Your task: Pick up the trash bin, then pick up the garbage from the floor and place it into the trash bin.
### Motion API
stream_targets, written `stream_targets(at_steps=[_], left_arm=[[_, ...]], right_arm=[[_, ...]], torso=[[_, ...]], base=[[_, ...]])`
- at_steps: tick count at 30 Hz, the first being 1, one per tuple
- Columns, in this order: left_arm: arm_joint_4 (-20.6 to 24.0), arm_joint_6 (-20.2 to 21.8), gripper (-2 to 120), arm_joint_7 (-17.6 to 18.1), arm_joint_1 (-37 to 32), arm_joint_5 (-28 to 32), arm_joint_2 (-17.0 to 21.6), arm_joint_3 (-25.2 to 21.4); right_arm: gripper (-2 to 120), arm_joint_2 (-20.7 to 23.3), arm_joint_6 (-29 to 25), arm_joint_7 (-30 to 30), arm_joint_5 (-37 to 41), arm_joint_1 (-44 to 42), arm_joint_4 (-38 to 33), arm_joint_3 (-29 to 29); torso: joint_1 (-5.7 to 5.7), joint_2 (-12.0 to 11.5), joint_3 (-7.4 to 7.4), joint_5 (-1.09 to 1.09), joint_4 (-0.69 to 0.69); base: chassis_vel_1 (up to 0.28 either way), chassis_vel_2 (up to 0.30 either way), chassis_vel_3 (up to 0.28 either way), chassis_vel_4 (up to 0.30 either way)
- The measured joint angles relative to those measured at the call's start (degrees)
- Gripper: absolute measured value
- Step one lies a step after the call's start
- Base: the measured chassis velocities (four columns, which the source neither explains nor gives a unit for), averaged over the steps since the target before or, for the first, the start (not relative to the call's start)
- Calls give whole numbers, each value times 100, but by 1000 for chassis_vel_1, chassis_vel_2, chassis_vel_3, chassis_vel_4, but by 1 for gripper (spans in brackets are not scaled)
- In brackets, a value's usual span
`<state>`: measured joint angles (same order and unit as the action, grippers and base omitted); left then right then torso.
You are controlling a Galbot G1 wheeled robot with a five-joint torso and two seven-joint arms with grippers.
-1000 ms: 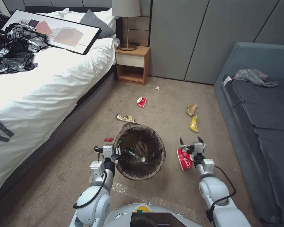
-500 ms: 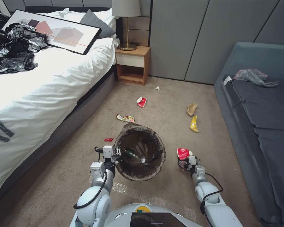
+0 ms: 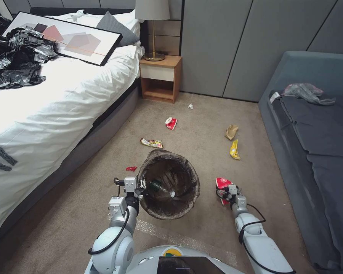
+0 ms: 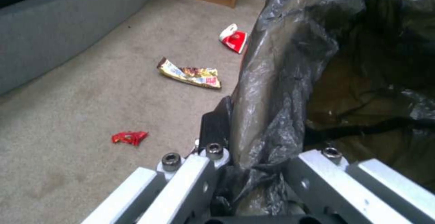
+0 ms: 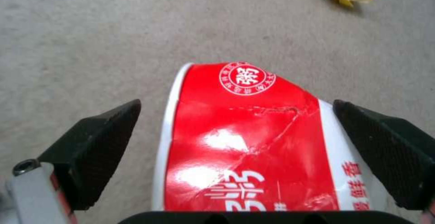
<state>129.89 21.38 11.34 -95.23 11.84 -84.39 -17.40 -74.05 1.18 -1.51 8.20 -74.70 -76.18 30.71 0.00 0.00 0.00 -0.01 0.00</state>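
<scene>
R gripper (image 3: 228, 190) is hovering over the crushed red-and-white cup (image 5: 254, 139) on the carpet, fingers (image 5: 97, 145) spread either side w/ cup lying lengthwise between them, while L gripper (image 3: 135, 185) is pinching the bin (image 3: 186, 205) rim, just left of it.

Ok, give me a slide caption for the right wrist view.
Right end effector open astride a crushed red-and-white paper cup on the carpet.
</scene>
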Motion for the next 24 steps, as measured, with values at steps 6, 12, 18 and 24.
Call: stream_targets(at_steps=[6,12,18,24], left_arm=[[27,-27,3,-5,-61,-58,-9,11],[67,-28,3,-5,-111,-100,-16,7],[79,-29,3,-4,-94,-111,-26,5],[38,-26,3,-2,-42,-109,-41,26]], right_arm=[[100,0,-310,-101,-18,571,802,33],[100,-15,-484,-128,-98,942,1527,49],[91,43,-695,-151,-145,907,1811,132],[69,-11,-838,-146,-195,890,1896,152]], torso=[[0,0,0,0,0],[0,0,0,2,1],[0,0,0,-1,-2],[0,0,0,0,0]], base=[[0,0,0,0],[0,0,0,0],[0,0,0,0],[0,0,0,0]])
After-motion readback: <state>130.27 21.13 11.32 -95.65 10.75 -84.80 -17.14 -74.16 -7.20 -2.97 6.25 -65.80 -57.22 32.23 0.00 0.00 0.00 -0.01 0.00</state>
